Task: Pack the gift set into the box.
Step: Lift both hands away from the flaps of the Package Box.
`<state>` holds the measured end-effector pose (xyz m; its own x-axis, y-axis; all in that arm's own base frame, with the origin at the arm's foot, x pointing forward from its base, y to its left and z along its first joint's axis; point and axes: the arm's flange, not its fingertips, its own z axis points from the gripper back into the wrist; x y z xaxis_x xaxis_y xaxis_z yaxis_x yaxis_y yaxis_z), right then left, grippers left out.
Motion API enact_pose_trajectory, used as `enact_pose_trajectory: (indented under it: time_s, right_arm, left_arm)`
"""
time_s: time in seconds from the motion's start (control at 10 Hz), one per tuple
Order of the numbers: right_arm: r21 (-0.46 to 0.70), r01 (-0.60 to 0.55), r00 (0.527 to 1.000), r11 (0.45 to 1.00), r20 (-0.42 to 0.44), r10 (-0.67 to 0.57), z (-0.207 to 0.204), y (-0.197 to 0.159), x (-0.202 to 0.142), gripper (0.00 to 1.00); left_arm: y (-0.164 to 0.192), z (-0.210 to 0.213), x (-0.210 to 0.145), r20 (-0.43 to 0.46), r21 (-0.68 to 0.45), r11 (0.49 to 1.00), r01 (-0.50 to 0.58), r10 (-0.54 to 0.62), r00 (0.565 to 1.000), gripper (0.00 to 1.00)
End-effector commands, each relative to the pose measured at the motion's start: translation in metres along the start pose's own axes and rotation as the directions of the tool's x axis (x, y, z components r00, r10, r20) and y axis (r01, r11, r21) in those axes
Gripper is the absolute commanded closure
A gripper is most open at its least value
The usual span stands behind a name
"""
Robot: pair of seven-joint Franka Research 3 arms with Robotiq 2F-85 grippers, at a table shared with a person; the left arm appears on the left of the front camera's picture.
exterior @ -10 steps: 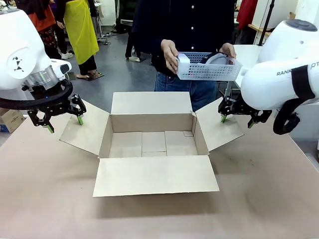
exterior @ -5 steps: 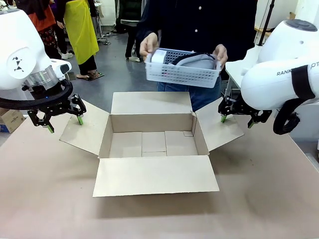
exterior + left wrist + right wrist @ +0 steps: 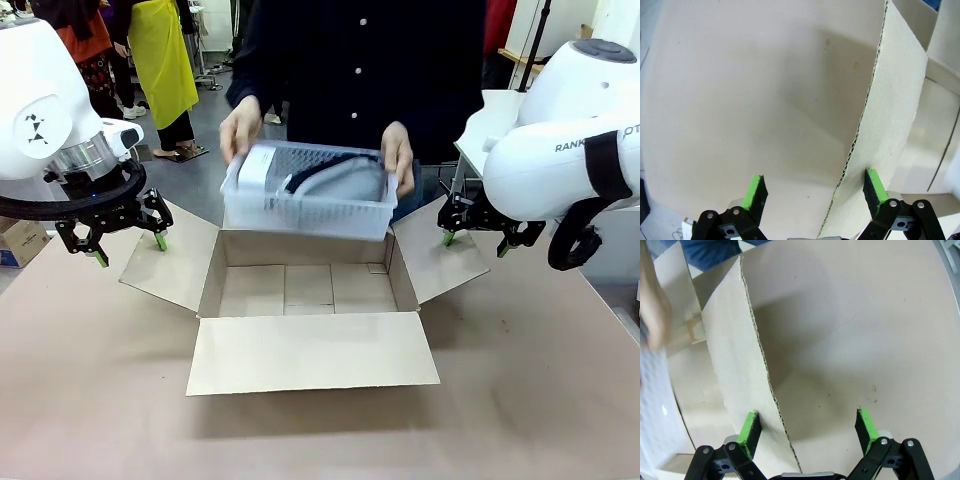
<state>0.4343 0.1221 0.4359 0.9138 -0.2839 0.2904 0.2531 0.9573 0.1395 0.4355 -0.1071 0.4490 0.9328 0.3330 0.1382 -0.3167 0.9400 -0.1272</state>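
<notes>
A person's hands (image 3: pixel 240 128) hold the gift set (image 3: pixel 300 205), a pale grey tray tilted toward me, just above the far wall of the box (image 3: pixel 310 350). In the tray lie a small white box (image 3: pixel 258 166) and a grey pouch with a black strap (image 3: pixel 345 182). The box stands open, all four flaps spread and its floor bare. My left gripper (image 3: pixel 128 243) is open astride the left flap's edge (image 3: pixel 862 135), with the pads (image 3: pixel 755 191) apart from it. My right gripper (image 3: pixel 472 240) is open astride the right flap (image 3: pixel 730 355). The tray shows as a blur (image 3: pixel 655 410) in the right wrist view.
The table (image 3: pixel 520 400) is covered in brown paper, with free room in front of the box. A small brown carton (image 3: pixel 20 240) sits off the left edge. Other people stand far behind on the left.
The person has brought the tray from high on the right down and leftward to just over the box's far wall. Both grippers have stayed still.
</notes>
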Motion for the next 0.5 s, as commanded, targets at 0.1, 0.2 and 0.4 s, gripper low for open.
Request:
enact_pose_trajectory:
  time_s: [0.1,0.2,0.4]
  right_arm:
    - [-0.024,0.017,1.000,1.000,0.011,-0.016,0.0001,0.0025,0.0015,0.00]
    - [-0.024,0.017,1.000,1.000,0.011,-0.016,0.0001,0.0025,0.0015,0.00]
    - [-0.024,0.017,1.000,1.000,0.011,-0.016,0.0001,0.0025,0.0015,0.00]
  left_arm:
    - [0.0005,0.0014,-0.0003,0.006,0.018,1.000,-0.012,0.012,1.000,0.00]
    - [0.0005,0.0014,-0.0003,0.006,0.018,1.000,-0.012,0.012,1.000,0.00]
    - [0.0005,0.0014,-0.0003,0.006,0.018,1.000,-0.012,0.012,1.000,0.00]
